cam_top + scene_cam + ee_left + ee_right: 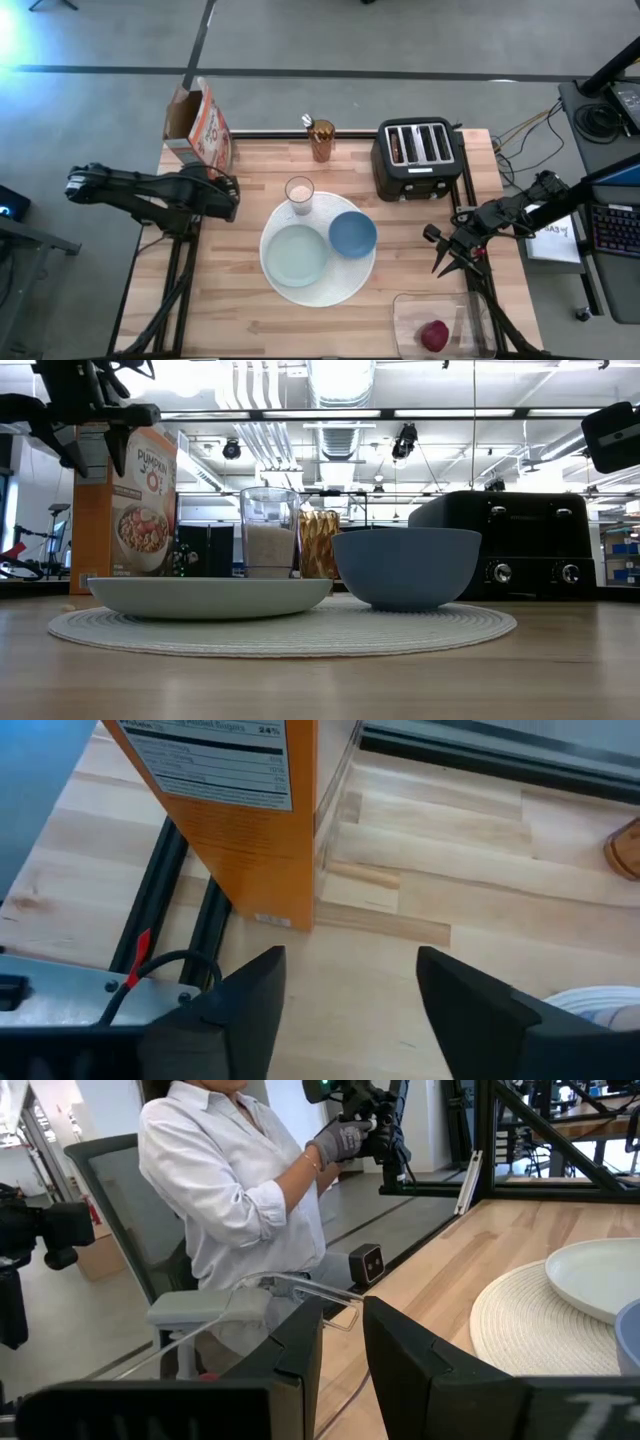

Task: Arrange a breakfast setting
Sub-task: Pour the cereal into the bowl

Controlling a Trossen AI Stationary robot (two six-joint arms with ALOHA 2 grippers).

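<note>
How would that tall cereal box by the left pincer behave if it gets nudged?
The cereal box stands tall on a narrow base, so it would probably tip rather than slide. Its top flap is open, so it may be partly empty and light. The left pincer is beside it.

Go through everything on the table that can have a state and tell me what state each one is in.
cereal box: upright, top flaps open
milk glass: upright, partly filled with white
blue bowl: upright on the round mat, contents not visible
pale green plate: flat on the mat, nothing on it
toaster: leftmost slot holds something brown, like bread
red fruit: inside a clear container
left hand: open, holding nothing
right hand: fingers slightly apart, holding nothing
</note>
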